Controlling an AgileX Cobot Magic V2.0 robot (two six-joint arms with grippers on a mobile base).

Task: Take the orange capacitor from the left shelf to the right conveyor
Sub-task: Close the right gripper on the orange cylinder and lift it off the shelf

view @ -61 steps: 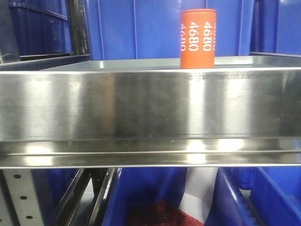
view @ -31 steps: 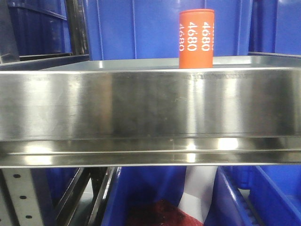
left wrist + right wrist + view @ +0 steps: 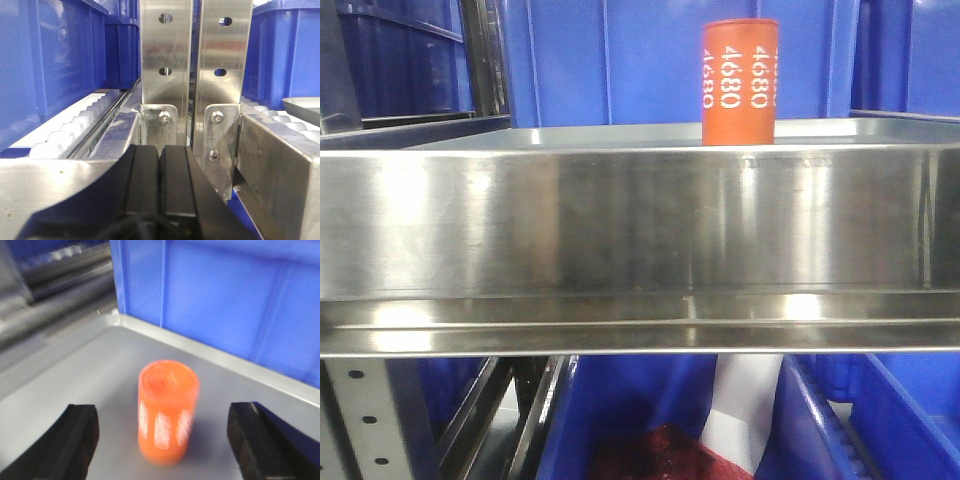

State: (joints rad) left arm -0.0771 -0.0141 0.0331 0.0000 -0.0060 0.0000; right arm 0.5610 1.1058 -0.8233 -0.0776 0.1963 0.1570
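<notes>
Seen from the right wrist, the right tool [image 3: 164, 415] is spread wide, its two black fingers [image 3: 75, 445] low at either edge of the view; between them, touching neither, the orange capacitor [image 3: 167, 405] stands upright on the flat grey floor of the left shelf [image 3: 65, 370], slightly blurred; behind it runs the shelf's raised rim, then the wall of a blue bin [image 3: 225, 300]. Seen from the left wrist, the left tool [image 3: 160, 155] is clenched, its black pads pressed flat together with nothing between them; beyond it stand two perforated metal uprights [image 3: 166, 55], with white rollers [image 3: 75, 132] to the left and blue bins [image 3: 60, 65] on either side. From the front, the shelf's tall brushed-steel lip fills the foreground; the capacitor rises behind it, right of centre, white "4680" down its side; more blue plastic stands farther back.
</notes>
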